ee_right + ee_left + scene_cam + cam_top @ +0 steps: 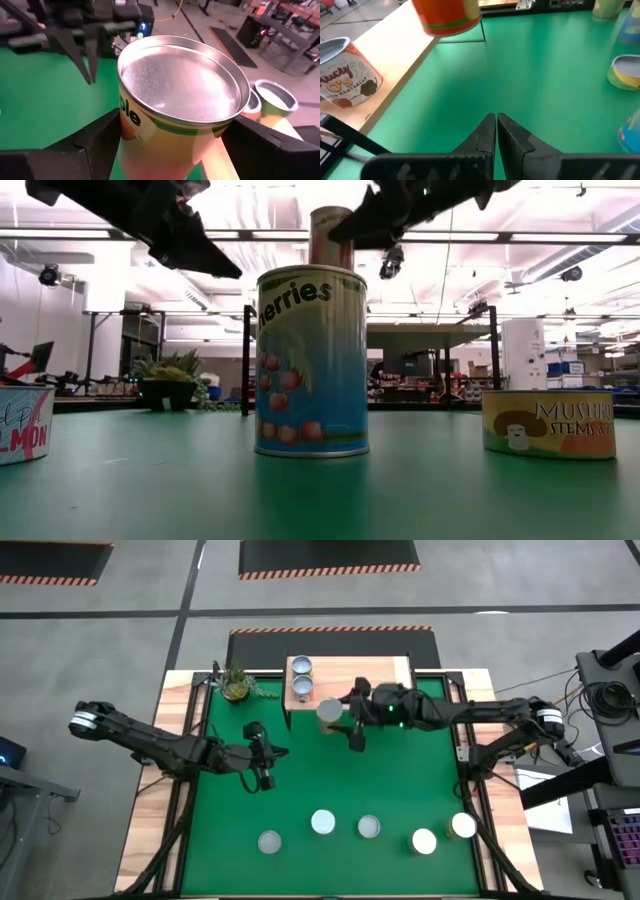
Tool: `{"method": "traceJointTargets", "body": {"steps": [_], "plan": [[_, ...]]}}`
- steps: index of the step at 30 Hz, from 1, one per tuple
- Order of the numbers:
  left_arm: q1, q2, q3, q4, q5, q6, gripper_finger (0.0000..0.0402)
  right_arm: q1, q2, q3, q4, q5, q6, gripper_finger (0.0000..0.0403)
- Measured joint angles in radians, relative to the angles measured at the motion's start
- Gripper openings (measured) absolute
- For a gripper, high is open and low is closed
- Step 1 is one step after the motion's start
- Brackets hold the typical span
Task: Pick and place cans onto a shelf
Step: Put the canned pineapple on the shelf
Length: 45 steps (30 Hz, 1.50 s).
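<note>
My right gripper (pixel 336 713) is part open around a can (pixel 329 712) with a silver top, held in the air just off the near edge of the wood-topped shelf (pixel 385 672), near its left end. Two cans (pixel 300 666) (pixel 303 688) stand on the shelf's left end. Several cans (pixel 322 822) stand upright along the table's near edge. My left gripper (pixel 264 778) is shut and empty over the green mat, left of centre; it also shows in the left wrist view (pixel 496 125). My right gripper pinches the can's side wall (pixel 150 135) between its two fingers (pixel 95 145), one on each side, just below the top rim. The fingers come level from the table's right side. The can is upright and lifted clear, higher than the shelf top in the low view (pixel 330 235).
A small potted plant (pixel 236 683) stands left of the shelf. A tall berries can (pixel 312 360) stands close before the low camera, with a mushroom can (pixel 548 423) to its right. Bare green mat (pixel 380 775) lies between the grippers and the near row.
</note>
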Motion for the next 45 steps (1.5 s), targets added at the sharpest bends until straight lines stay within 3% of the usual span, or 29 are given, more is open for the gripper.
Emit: {"method": "traceJointTargets", "body": {"steps": [7, 14, 25, 33, 45], "plan": [[0.0, 0.008, -0.001, 0.001, -0.001, 0.002, 0.0, -0.164, 0.023, -0.049, 0.034, -0.104, -0.047, 0.0294], [0.0, 0.014, -0.002, -0.006, -0.003, 0.006, 0.0, -0.24, 0.028, -0.06, 0.079, -0.147, -0.036, 0.0297], [0.0, 0.014, -0.002, -0.006, -0.005, 0.006, 0.0, -0.272, 0.028, -0.061, 0.079, -0.144, -0.039, 0.0348], [0.0, 0.014, -0.002, -0.005, -0.005, 0.006, 0.0, -0.271, 0.004, -0.061, 0.056, -0.119, -0.047, 0.0338], [0.0, 0.014, -0.002, -0.005, -0.005, 0.006, 0.0, -0.219, -0.184, -0.032, -0.205, -0.079, -0.009, 0.0325]]}}
